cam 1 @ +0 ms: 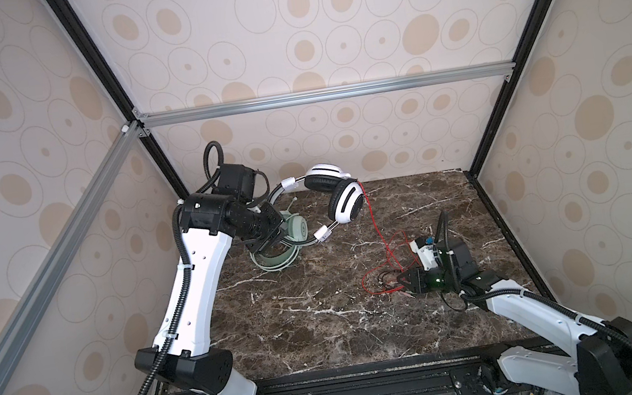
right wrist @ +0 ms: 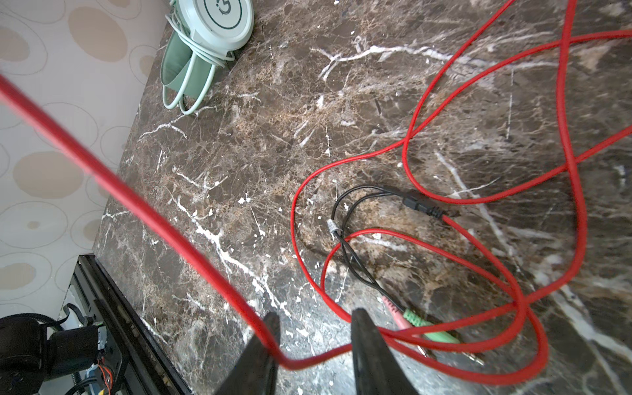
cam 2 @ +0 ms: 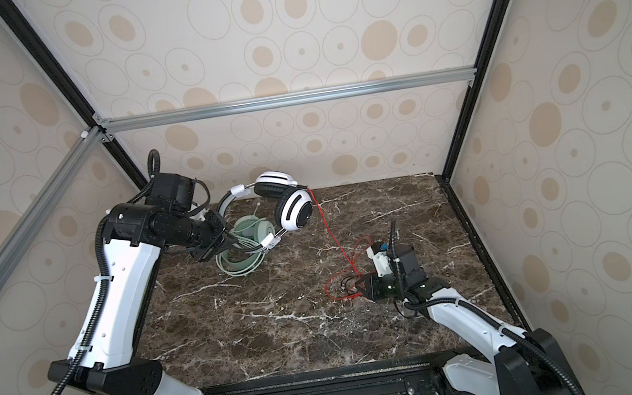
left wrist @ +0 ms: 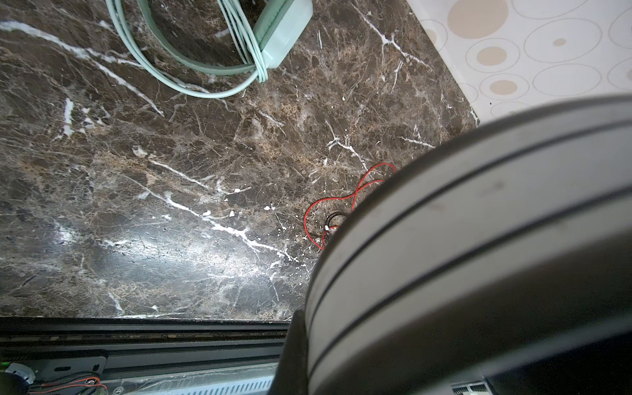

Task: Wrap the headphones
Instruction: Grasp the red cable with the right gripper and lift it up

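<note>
White-and-black headset (cam 1: 344,203) is held above the counter (cam 1: 325,331), headband (left wrist: 478,239) clamped in the left claw (cam 1: 270,242); its red cable (right wrist: 566,85) is straddled by the parted jaws of the right claw (right wrist: 315,314)

Both arms wear the same livery: the left arm (cam 1: 201,290) and the right arm (cam 1: 540,312) have white moulded shells on their long links and matte black housings at the joints. Black ribbed conduit (cam 1: 178,234) runs along each, strapped down with white zip ties (cam 1: 186,268). Small round holes dot the shells. The right pincer (right wrist: 314,316) ends in two black, tapering fingers (right wrist: 369,342) — a green light (cam 1: 438,283) glows on its black body.
</note>
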Controlling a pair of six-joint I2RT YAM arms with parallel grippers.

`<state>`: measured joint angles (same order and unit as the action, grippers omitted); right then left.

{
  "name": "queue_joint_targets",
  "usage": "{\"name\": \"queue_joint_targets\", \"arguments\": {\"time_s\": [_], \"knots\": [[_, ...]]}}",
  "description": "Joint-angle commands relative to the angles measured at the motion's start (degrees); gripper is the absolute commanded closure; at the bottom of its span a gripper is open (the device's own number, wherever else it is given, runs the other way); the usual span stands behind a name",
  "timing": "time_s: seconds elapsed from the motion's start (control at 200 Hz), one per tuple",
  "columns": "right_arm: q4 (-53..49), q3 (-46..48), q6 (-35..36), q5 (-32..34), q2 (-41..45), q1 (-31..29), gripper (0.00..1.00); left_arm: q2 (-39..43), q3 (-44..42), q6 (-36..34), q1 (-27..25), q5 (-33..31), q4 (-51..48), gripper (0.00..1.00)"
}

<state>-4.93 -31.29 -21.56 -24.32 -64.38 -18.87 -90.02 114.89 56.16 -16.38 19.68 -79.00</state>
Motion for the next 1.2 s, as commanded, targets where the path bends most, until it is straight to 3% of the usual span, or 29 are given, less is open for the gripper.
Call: {"name": "queue_joint_targets", "arguments": {"time_s": [0.0, 0.04, 0.14, 0.235, 0.345, 0.4, 0.465, 0.77, 0.9, 1.065, 1.195], "knots": [[0.90, -2.40, 0.34, -1.16, -1.83, -1.64, 0.66, 1.86, 1.48, 0.93, 0.48, 2.29, 1.13, 1.00], [0.80, -2.74, 0.38, -0.71, -2.51, -2.42, 0.71, 1.79, 1.47, 0.89, 0.47, 2.36, 1.13, 1.00], [-0.81, -3.45, 0.58, 0.76, -2.97, -2.74, 1.00, 1.82, 1.41, 0.62, 0.50, 2.24, 1.13, 1.00], [-9.97, -5.85, 2.73, 10.70, -0.26, -2.75, 1.00, 1.95, 0.55, 0.27, 0.57, 2.05, 1.13, 1.00], [-25.41, -13.34, 3.65, 35.81, 4.96, -2.67, 1.00, 2.66, -1.40, -0.26, 0.65, 1.89, 1.61, 1.00], [-27.47, -17.44, 5.93, 44.93, 7.32, -2.70, 1.00, 3.60, -3.25, -0.22, 0.64, 1.95, 2.77, 1.00], [-27.36, -22.91, 8.53, 50.38, 8.68, -2.68, 1.00, 4.97, -5.71, 0.16, 0.65, 2.27, 4.66, 1.00], [-28.64, -48.90, 16.46, 48.12, -0.26, -3.13, 1.00, 6.47, -8.37, -0.68, 1.00, 2.23, 6.01, 1.00], [-30.25, -57.93, 17.77, 45.05, -2.45, -3.19, 1.00, 6.26, -8.37, -1.20, 1.00, -1.32, 4.72, 1.00], [-32.52, -55.68, 19.40, 38.11, -0.69, -4.47, 1.00, 2.90, -9.24, -4.38, 1.09, -8.39, 1.21, 1.00], [-30.13, -46.70, 24.81, 41.28, 5.50, -11.28, 1.00, -0.88, -12.49, -8.47, 1.05, -13.82, 1.26, 1.00]]}}
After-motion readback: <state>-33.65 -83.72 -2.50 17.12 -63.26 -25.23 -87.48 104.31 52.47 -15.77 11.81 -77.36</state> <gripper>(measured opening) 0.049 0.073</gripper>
